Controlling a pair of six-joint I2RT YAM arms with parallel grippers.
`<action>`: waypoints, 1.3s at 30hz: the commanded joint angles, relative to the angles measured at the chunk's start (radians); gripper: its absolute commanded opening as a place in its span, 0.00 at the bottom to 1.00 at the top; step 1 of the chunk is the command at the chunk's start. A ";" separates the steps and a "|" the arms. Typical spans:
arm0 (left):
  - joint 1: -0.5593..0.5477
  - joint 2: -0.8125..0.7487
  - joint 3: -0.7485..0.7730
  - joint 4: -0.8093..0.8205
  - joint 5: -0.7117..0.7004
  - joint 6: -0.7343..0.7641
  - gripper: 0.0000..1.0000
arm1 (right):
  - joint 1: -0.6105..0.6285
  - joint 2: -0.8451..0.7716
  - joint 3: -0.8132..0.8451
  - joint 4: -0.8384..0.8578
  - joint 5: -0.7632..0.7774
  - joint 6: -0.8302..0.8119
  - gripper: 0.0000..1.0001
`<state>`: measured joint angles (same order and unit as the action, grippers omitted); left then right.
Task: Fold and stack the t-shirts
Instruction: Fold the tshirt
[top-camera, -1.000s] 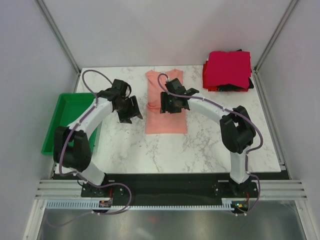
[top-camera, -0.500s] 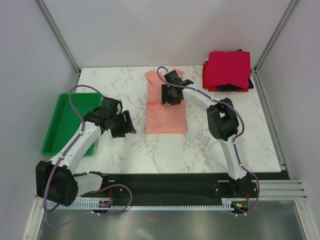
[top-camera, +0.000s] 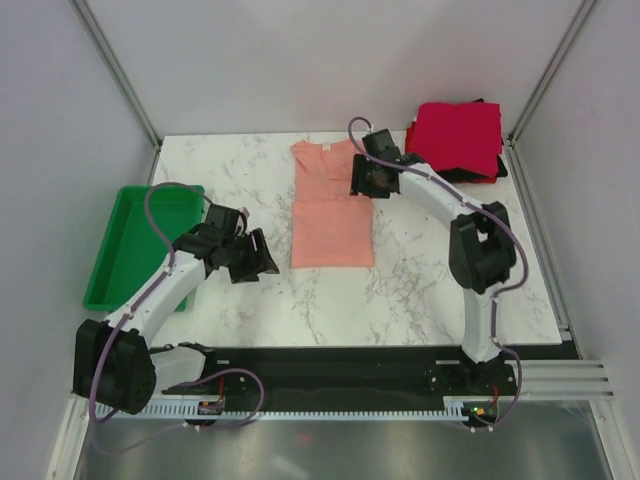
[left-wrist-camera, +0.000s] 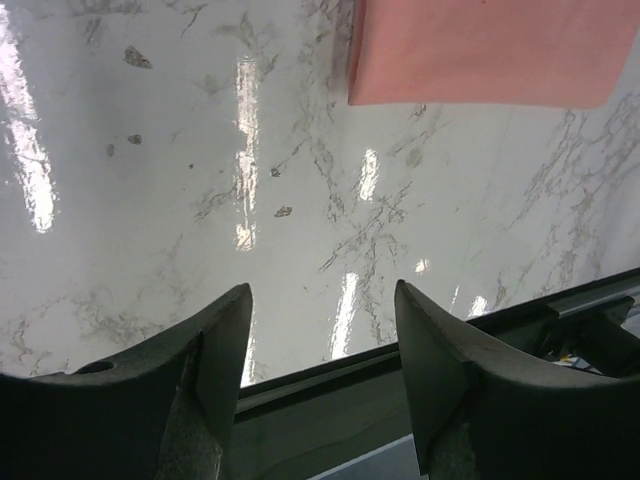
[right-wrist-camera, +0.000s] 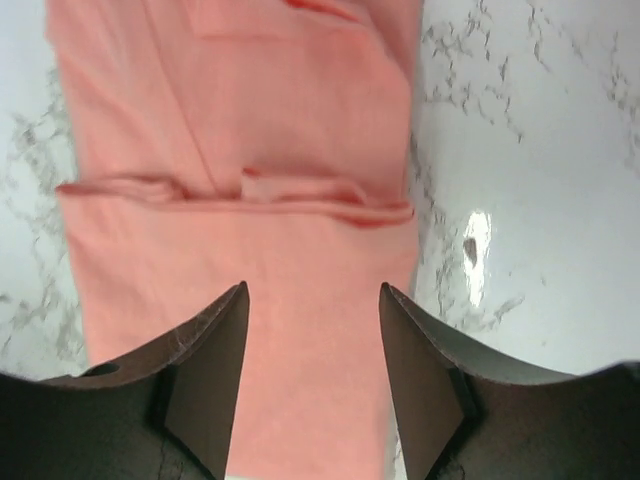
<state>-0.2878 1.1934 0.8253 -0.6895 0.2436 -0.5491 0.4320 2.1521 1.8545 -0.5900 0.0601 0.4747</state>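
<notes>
Running near-to-far down the table (top-camera: 430, 290), the salmon-pink t-shirt (top-camera: 332, 215) has your right end effector (top-camera: 362, 183) over its far right edge and left end effector (top-camera: 258, 262) off its near-left corner, both spread empty.

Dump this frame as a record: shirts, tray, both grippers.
pink shirt: flat on table, sides folded in, crosswise ridge
folded stack: far right corner, crimson on top
green tray: table's left edge
left gripper: jaws open, holding nothing, over bare table near shirt's hem
right gripper: jaws open, holding nothing, above shirt's right edge
</notes>
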 joint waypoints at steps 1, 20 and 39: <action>-0.010 0.027 -0.015 0.143 0.071 -0.052 0.66 | 0.016 -0.297 -0.327 0.112 -0.012 0.034 0.62; -0.031 0.353 -0.055 0.518 0.123 -0.150 0.61 | -0.041 -0.512 -0.999 0.449 -0.313 0.113 0.54; -0.048 0.477 -0.068 0.605 0.106 -0.166 0.49 | -0.061 -0.468 -1.097 0.578 -0.422 0.166 0.42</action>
<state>-0.3222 1.6382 0.7643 -0.0853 0.3985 -0.7071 0.3702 1.6688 0.7876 -0.0101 -0.3466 0.6338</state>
